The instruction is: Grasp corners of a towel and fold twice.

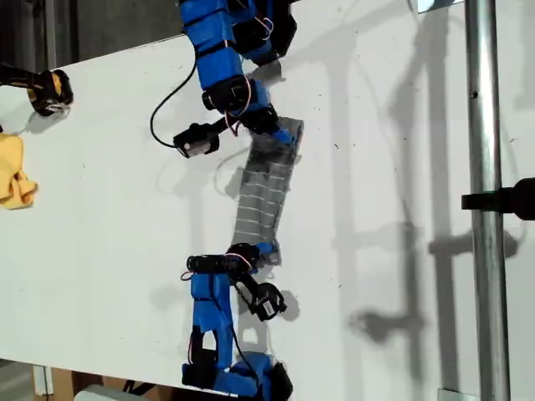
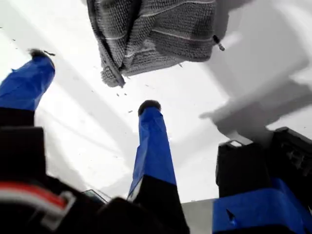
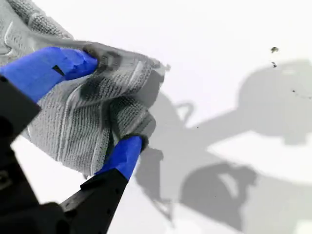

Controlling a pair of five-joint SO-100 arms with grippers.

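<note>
The grey striped towel [image 1: 263, 192] lies bunched into a narrow strip on the white table [image 1: 109, 225], running between the two blue arms. My second gripper [image 1: 272, 125], on the arm at the top of the exterior view, is shut on the towel's far end [image 3: 73, 122], which is pinched and crumpled between its fingers [image 3: 68, 63] with my second gripper [image 3: 111, 100] closed around the folds. My first gripper [image 1: 255, 251], on the arm at the bottom of the exterior view, stands open just short of the towel's near end [image 2: 156, 34]. A corner [image 2: 112, 78] hangs ahead of my first gripper [image 2: 95, 80], untouched.
A yellow cloth [image 1: 15, 175] and a black and yellow object [image 1: 50, 90] sit at the exterior view's left edge. A metal pole [image 1: 485, 251] with a black clamp [image 1: 506, 199] stands at the exterior view's right. Arm shadows fall across the table between towel and pole.
</note>
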